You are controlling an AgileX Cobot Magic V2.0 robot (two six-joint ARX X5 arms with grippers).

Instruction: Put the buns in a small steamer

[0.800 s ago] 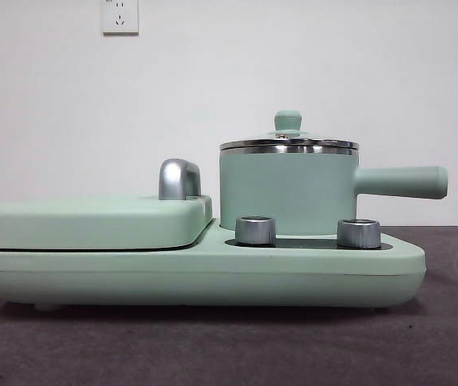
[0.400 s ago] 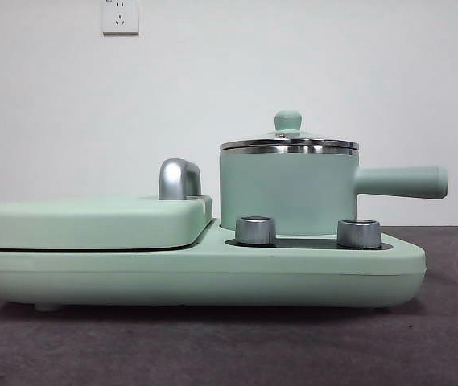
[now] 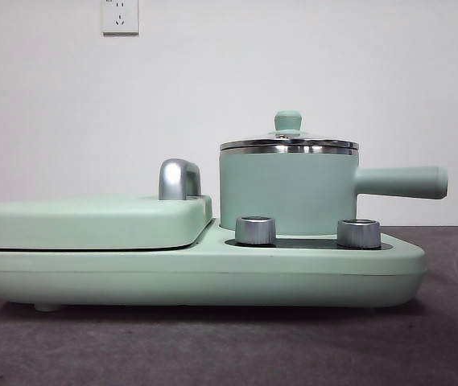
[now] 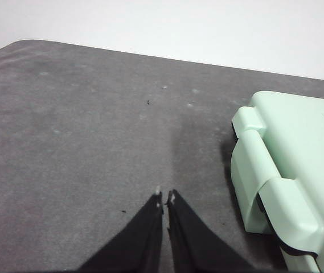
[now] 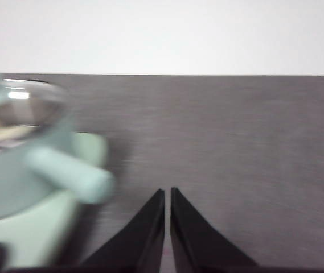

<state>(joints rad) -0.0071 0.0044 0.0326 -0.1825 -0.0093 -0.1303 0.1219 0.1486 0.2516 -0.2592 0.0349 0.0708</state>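
Nothing on the table has changed: lid (image 3: 288,143) stays on the steamer (image 3: 286,191); my left gripper (image 4: 164,197) waits and right gripper (image 5: 167,193) moves, both pinched narrow, empty.

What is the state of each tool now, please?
Left tool: closed, holding nothing, over the table.
Right tool: closed, holding nothing, beside the small steamer.

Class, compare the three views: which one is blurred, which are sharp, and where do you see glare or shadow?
Right wrist view: motion-blurred, the small steamer smeared, with glare on its glass lid. Front view: sharp, evenly lit, bright reflections on the steel rim. Left wrist view: sharp, with a dark shadow on the table beside the flat griddle.
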